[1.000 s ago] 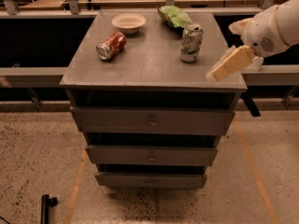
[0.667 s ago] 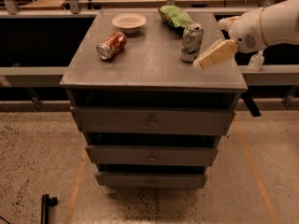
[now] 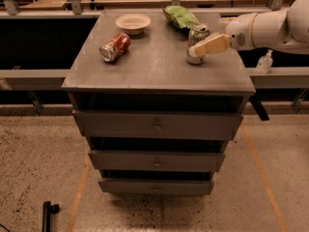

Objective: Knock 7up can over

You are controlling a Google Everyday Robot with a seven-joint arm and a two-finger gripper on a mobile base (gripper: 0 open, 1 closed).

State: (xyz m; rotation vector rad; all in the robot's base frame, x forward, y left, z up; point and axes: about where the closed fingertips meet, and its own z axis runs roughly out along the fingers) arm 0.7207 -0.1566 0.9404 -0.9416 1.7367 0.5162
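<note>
The 7up can (image 3: pixel 196 35), silver-white with green markings, stands upright at the right of the grey cabinet top (image 3: pixel 154 62). My gripper (image 3: pixel 194 51) comes in from the right on a white arm. Its cream-coloured finger lies across the front of the can at mid-height, and the tip appears to touch the can's lower half. The can's lower right side is hidden behind the finger.
A red and silver can (image 3: pixel 115 47) lies on its side at the left. A white bowl (image 3: pixel 133 22) stands at the back. A green snack bag (image 3: pixel 179 16) lies just behind the 7up can. A clear bottle (image 3: pixel 264 62) stands on a ledge to the right.
My gripper has moved left and toward the back, from beside the cabinet's right edge up against the 7up can. The can still stands upright.
</note>
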